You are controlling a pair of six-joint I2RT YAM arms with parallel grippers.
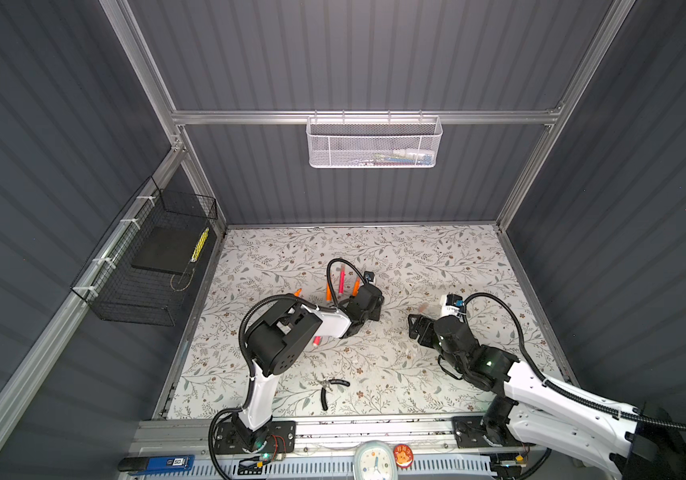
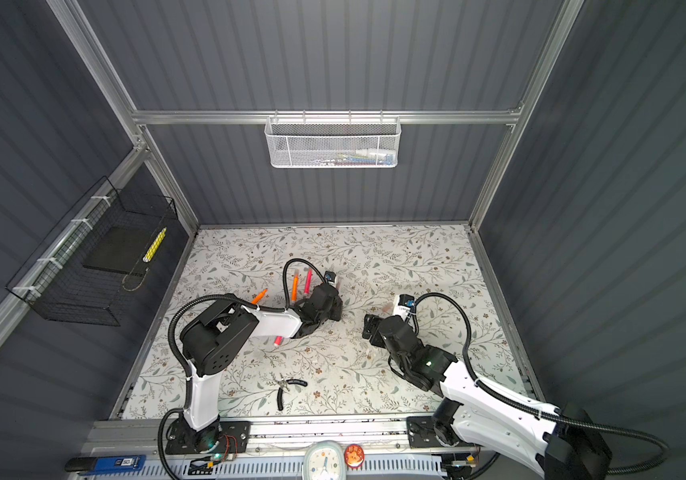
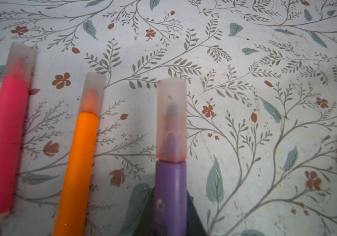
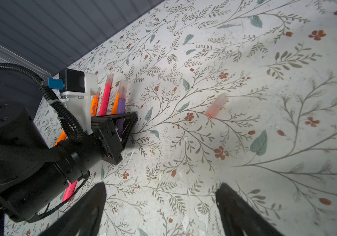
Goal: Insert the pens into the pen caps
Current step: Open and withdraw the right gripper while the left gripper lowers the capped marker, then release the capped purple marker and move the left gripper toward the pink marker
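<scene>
1. Clenching the left fingers (image 3: 196, 220) on the purple pen (image 3: 170, 190), cap (image 3: 171, 118) already seated over its tip, pen held low over the bench (image 3: 265, 61); touching or not, impossible to tell.
2. Lying just beside it and looking finished too: a pink pen (image 3: 2, 143) and an orange pen (image 3: 77, 163), each wearing a cloudy cap.
3. Hovering released and grasping nothing: the right fingers (image 4: 90, 212), spread wide above the bench.
4. Waiting between the two arms, well apart from that row: one loose cap (image 4: 216, 106), lying on its side.
5. Judging the job as partly done: a second orange pen (image 2: 259, 296) showing a bare tip, and a pink-red pen (image 2: 277, 341) poking out from under the left arm (image 1: 333, 322), cap state unreadable.
6. Hiding the purple pen from both top views under the left wrist; blocking a third orange pen (image 4: 94, 106) behind the camera mount (image 4: 81, 102); losing any further caps against the floral pattern.
</scene>
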